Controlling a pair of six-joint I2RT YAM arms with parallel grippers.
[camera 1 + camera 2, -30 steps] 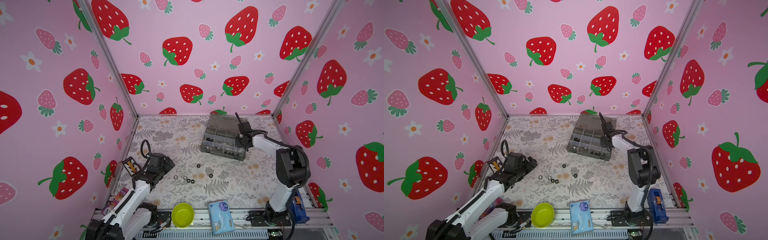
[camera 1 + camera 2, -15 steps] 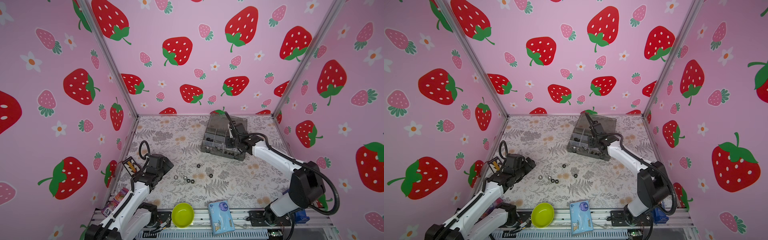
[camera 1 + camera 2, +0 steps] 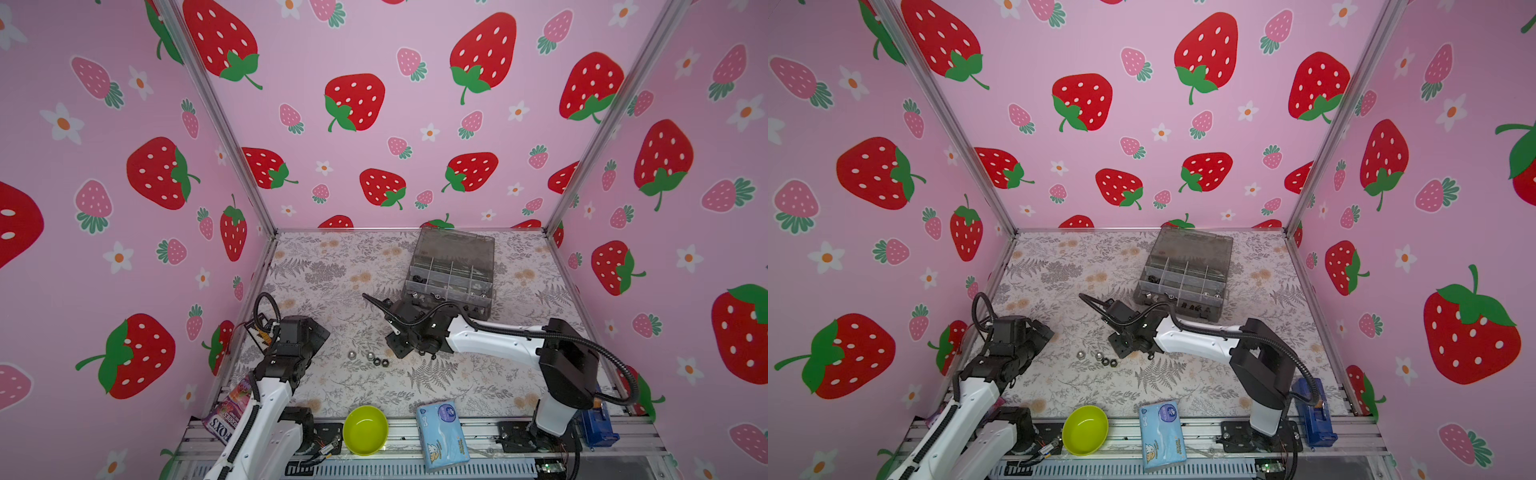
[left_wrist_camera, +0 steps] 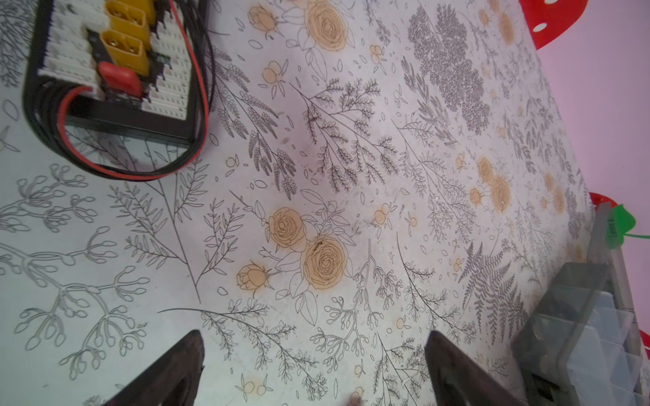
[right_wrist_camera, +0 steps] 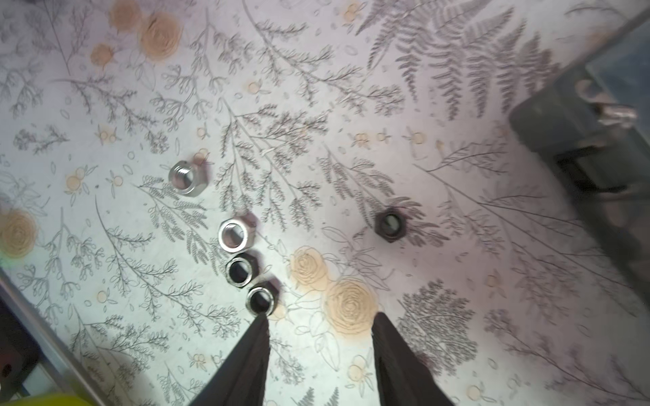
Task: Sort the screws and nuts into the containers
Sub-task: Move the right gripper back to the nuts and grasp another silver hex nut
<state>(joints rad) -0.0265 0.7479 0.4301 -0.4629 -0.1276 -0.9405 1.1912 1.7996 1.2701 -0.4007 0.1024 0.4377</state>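
Observation:
Several loose hex nuts (image 3: 370, 356) lie in a short row mid-table: two silver nuts (image 5: 236, 234) and two black nuts (image 5: 242, 271), with one more black nut (image 5: 390, 225) apart from them. My right gripper (image 5: 322, 318) hangs open just beside the row's end, one fingertip (image 5: 262, 321) next to the last black nut and nothing between the jaws. In both top views it (image 3: 398, 351) sits right of the row. The smoky-grey organizer box (image 3: 453, 270) with its containers stands behind, lid raised. My left gripper (image 4: 313, 346) is wide open over bare mat at the left (image 3: 309, 330).
A lime-green bowl (image 3: 365, 430) and a blue tissue pack (image 3: 442, 434) sit at the front edge. A candy bag (image 3: 228, 411) and a wired connector board (image 4: 112, 63) lie by the left wall. A blue device (image 3: 596, 428) stands at the front right.
My right arm has swung away from the organizer box and come over near the row of nuts mid-table, its jaws a little wider. The left arm has shifted a little to the left and front.

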